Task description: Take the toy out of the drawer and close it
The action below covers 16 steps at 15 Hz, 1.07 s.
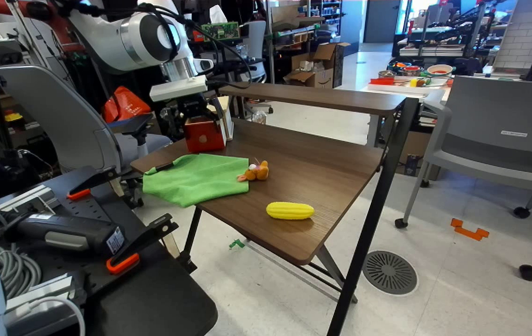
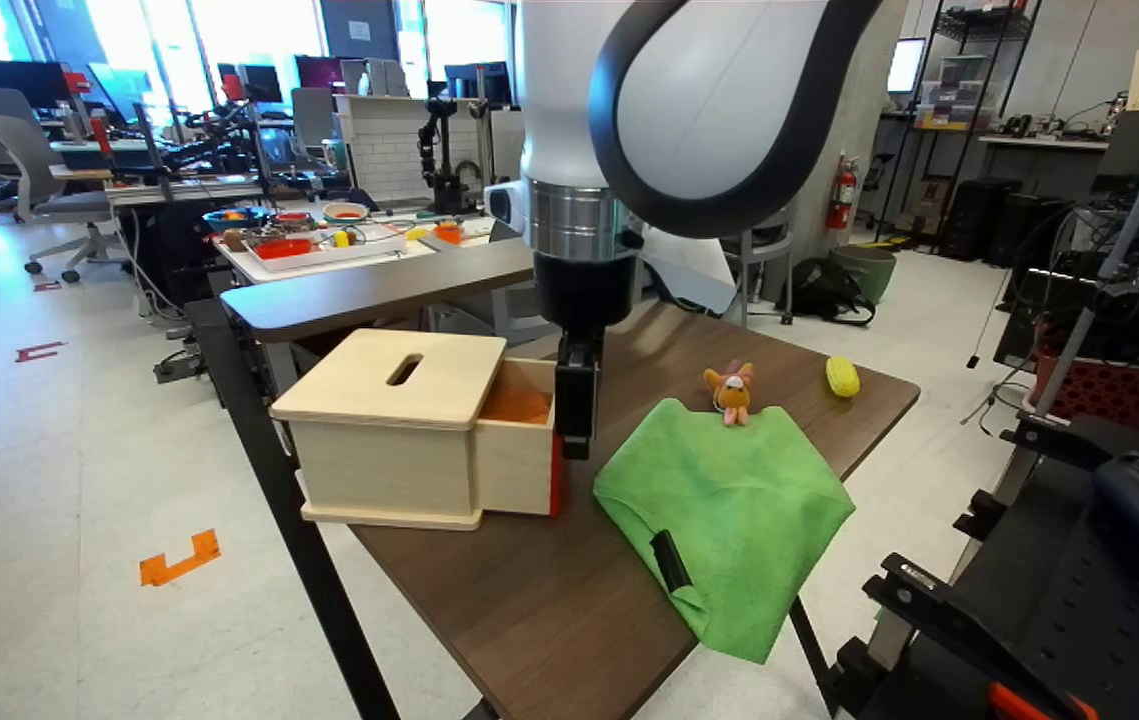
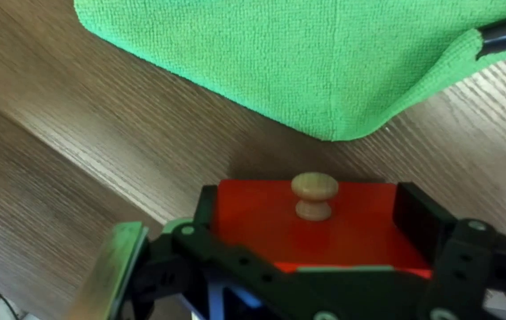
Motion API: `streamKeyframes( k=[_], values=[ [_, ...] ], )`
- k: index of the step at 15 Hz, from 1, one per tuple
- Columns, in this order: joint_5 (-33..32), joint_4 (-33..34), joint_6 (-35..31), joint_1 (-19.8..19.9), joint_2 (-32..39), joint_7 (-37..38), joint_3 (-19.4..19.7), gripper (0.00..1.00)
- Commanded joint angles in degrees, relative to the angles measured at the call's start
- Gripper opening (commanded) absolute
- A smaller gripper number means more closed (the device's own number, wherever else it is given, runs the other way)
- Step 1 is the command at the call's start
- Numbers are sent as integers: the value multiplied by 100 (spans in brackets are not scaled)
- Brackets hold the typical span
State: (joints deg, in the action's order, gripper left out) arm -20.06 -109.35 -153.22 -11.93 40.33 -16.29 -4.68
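The toy, a small orange plush, lies on the table beside the green cloth in both exterior views (image 1: 257, 171) (image 2: 732, 392). It is out of the wrist view. The drawer is partly pulled out of a pale wooden box (image 2: 379, 465). Its wooden side (image 2: 514, 472) and orange inside show there, and its red front (image 1: 204, 138) (image 3: 257, 211) faces the robot. A round wooden knob (image 3: 314, 186) sticks out of the front. My gripper (image 2: 579, 440) (image 3: 309, 198) is open and pointing down at the red front, one finger on each side of the knob. Contact with the front cannot be told.
A green cloth (image 1: 200, 179) (image 2: 729, 510) with a black object (image 2: 670, 560) on it lies in front of the drawer and hangs over the table edge. A yellow corn-like oblong (image 1: 290, 210) lies near the table's far end. A raised shelf (image 1: 312, 97) runs along one side of the table.
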Motion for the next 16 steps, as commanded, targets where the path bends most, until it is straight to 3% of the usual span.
streamKeyframes(
  k=[1, 11, 16],
  values=[
    [-145, 357, -120, -172, 247, 208, 160, 100],
    [21, 1024, -137, -310, 625, 676, 155, 100],
    [87, 1024, -249, -290, 595, 901, 131, 100]
  ],
)
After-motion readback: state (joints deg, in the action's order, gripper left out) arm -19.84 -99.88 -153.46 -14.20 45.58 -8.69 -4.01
